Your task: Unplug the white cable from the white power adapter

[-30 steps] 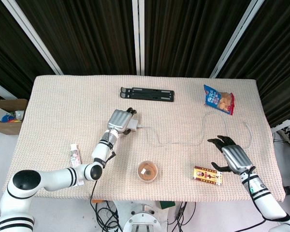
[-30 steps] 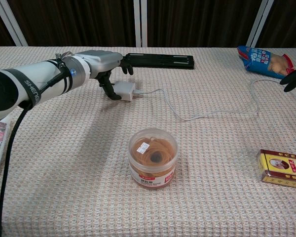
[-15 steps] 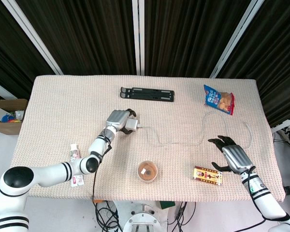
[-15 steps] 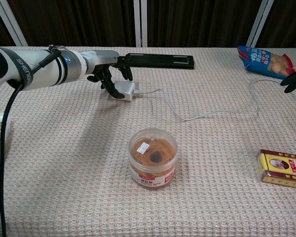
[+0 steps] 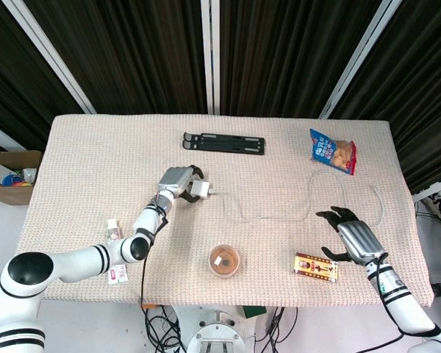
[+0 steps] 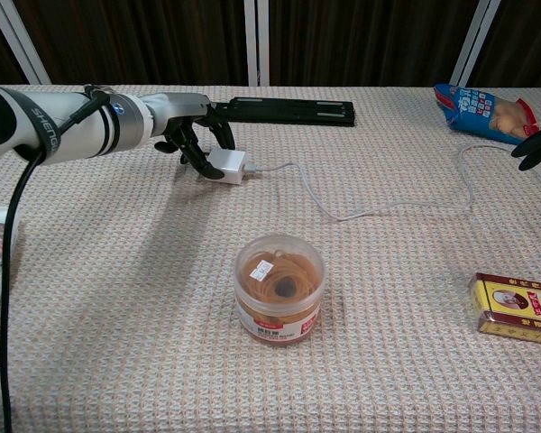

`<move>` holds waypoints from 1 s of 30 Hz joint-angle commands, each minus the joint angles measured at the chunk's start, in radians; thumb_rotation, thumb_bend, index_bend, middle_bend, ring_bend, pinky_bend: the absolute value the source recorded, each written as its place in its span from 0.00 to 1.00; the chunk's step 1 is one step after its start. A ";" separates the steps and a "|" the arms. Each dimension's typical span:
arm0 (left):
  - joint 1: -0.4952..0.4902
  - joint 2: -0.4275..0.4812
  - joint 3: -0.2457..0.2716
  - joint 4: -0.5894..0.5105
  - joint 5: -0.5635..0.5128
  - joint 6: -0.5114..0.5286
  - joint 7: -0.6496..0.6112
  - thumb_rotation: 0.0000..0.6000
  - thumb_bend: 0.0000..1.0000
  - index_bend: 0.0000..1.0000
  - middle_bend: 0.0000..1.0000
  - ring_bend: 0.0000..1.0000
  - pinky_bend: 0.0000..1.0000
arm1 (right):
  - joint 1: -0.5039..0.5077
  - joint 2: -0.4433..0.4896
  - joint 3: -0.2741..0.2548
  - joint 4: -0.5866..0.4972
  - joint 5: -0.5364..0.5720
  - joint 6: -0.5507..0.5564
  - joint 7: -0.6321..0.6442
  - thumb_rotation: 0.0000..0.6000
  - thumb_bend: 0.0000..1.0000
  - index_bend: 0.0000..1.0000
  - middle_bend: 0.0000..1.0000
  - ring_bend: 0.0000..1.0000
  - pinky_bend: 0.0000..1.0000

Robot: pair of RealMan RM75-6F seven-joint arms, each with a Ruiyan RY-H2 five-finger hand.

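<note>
A: Nearest to us in the chest view stands the clear plastic tub (image 6: 279, 299) with brown contents, and off to the right the flat red and gold box (image 6: 516, 308). What do we see of our right hand?

B: Our right hand (image 5: 353, 234) hovers just behind that box, fingers spread apart and holding nothing. The far loop of the white cable (image 5: 279, 218) runs close by its fingertips, apart from them as far as we can tell.

A: And on our left edge?

B: A small printed tube (image 5: 114, 234) lies beside our left forearm.

A: Then the adapter.

B: Further in, our left hand (image 6: 191, 126) has its dark fingers closed around the white power adapter (image 6: 228, 166), which sits at the middle left of the woven cloth (image 5: 88, 169). We see the cable plugged into the adapter's right face, then trailing rightward across the cloth in a long curve.

A: Beyond that?

B: The black folded stand (image 5: 223, 143) lies flat behind the adapter, near the far edge. At far right lies the blue snack bag (image 5: 331, 151), just beyond the cable's upper bend.
</note>
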 commanded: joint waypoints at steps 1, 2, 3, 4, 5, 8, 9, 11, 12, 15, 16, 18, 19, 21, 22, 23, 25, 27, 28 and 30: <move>-0.001 -0.005 0.004 0.006 0.000 -0.006 -0.014 1.00 0.21 0.34 0.24 0.70 0.93 | 0.000 0.000 0.000 -0.001 0.002 -0.001 -0.001 1.00 0.31 0.22 0.21 0.07 0.13; -0.002 -0.006 0.005 0.009 0.000 -0.007 -0.018 1.00 0.20 0.35 0.25 0.70 0.92 | 0.000 0.000 0.000 -0.001 0.003 -0.002 -0.002 1.00 0.31 0.22 0.21 0.07 0.13; -0.003 -0.012 0.005 0.015 0.003 -0.002 -0.023 1.00 0.20 0.36 0.25 0.70 0.92 | 0.000 0.000 0.001 -0.002 0.003 -0.002 -0.003 1.00 0.31 0.22 0.21 0.07 0.13; -0.003 -0.017 0.004 0.020 0.008 0.007 -0.028 1.00 0.21 0.38 0.27 0.71 0.92 | 0.000 0.000 0.001 -0.002 0.004 -0.002 -0.003 1.00 0.31 0.22 0.21 0.07 0.13; -0.002 -0.026 0.002 0.027 0.017 0.020 -0.035 1.00 0.21 0.40 0.28 0.71 0.92 | -0.001 0.000 0.001 -0.003 0.004 -0.001 -0.003 1.00 0.31 0.22 0.21 0.07 0.13; 0.005 -0.035 -0.006 0.031 0.037 0.037 -0.059 1.00 0.24 0.49 0.37 0.72 0.92 | -0.001 0.001 0.003 -0.005 0.007 0.000 -0.006 1.00 0.31 0.22 0.21 0.07 0.13; 0.008 -0.034 -0.009 0.028 0.044 0.039 -0.069 1.00 0.25 0.50 0.38 0.72 0.92 | -0.001 0.002 0.004 -0.006 0.008 0.000 -0.005 1.00 0.31 0.22 0.21 0.07 0.13; 0.017 -0.026 -0.013 0.011 0.065 0.050 -0.088 1.00 0.28 0.54 0.42 0.72 0.92 | 0.001 0.003 0.011 -0.010 0.011 0.002 -0.004 1.00 0.31 0.22 0.21 0.07 0.13; 0.022 -0.019 -0.013 0.000 0.075 0.055 -0.092 1.00 0.29 0.55 0.43 0.72 0.92 | 0.003 0.002 0.016 -0.013 0.013 0.004 -0.005 1.00 0.31 0.22 0.21 0.07 0.13; 0.038 0.018 -0.012 -0.063 0.100 0.081 -0.097 1.00 0.31 0.56 0.45 0.72 0.92 | 0.018 0.000 0.040 -0.037 0.033 -0.001 -0.008 1.00 0.31 0.22 0.21 0.07 0.14; 0.043 0.034 -0.011 -0.088 0.104 0.092 -0.093 1.00 0.32 0.57 0.46 0.72 0.92 | 0.024 -0.004 0.054 -0.046 0.045 0.000 -0.013 1.00 0.31 0.22 0.22 0.07 0.15; 0.054 0.071 -0.006 -0.151 0.107 0.122 -0.077 1.00 0.32 0.57 0.46 0.72 0.92 | 0.044 -0.022 0.089 -0.065 0.078 0.000 -0.037 1.00 0.31 0.23 0.23 0.09 0.18; 0.059 0.086 -0.005 -0.181 0.104 0.136 -0.070 1.00 0.32 0.58 0.47 0.72 0.92 | 0.055 -0.032 0.107 -0.075 0.102 -0.001 -0.053 1.00 0.31 0.23 0.24 0.11 0.19; 0.066 0.124 -0.001 -0.252 0.086 0.163 -0.047 1.00 0.32 0.58 0.47 0.72 0.92 | 0.088 -0.059 0.148 -0.101 0.165 -0.014 -0.107 1.00 0.30 0.23 0.24 0.12 0.21; 0.068 0.139 0.000 -0.282 0.074 0.174 -0.036 1.00 0.32 0.58 0.47 0.72 0.92 | 0.106 -0.070 0.166 -0.114 0.199 -0.022 -0.135 1.00 0.30 0.24 0.25 0.12 0.21; 0.071 0.158 0.001 -0.320 0.060 0.191 -0.023 1.00 0.32 0.58 0.47 0.72 0.92 | 0.130 -0.089 0.191 -0.130 0.247 -0.029 -0.174 1.00 0.29 0.24 0.25 0.13 0.22; 0.076 0.184 0.002 -0.380 0.037 0.223 -0.004 1.00 0.32 0.58 0.47 0.72 0.92 | 0.177 -0.119 0.230 -0.160 0.344 -0.045 -0.245 1.00 0.29 0.25 0.25 0.14 0.24; 0.078 0.200 0.004 -0.421 0.021 0.254 0.015 1.00 0.32 0.58 0.47 0.73 0.92 | 0.218 -0.148 0.265 -0.184 0.433 -0.047 -0.293 1.00 0.27 0.26 0.26 0.15 0.25; 0.078 0.205 0.005 -0.438 0.015 0.270 0.023 1.00 0.32 0.58 0.47 0.73 0.92 | 0.238 -0.161 0.278 -0.195 0.477 -0.047 -0.317 1.00 0.26 0.27 0.27 0.16 0.26; 0.079 0.218 0.003 -0.478 -0.004 0.295 0.036 1.00 0.32 0.58 0.48 0.73 0.92 | 0.289 -0.191 0.310 -0.213 0.577 -0.047 -0.368 1.00 0.24 0.28 0.27 0.16 0.27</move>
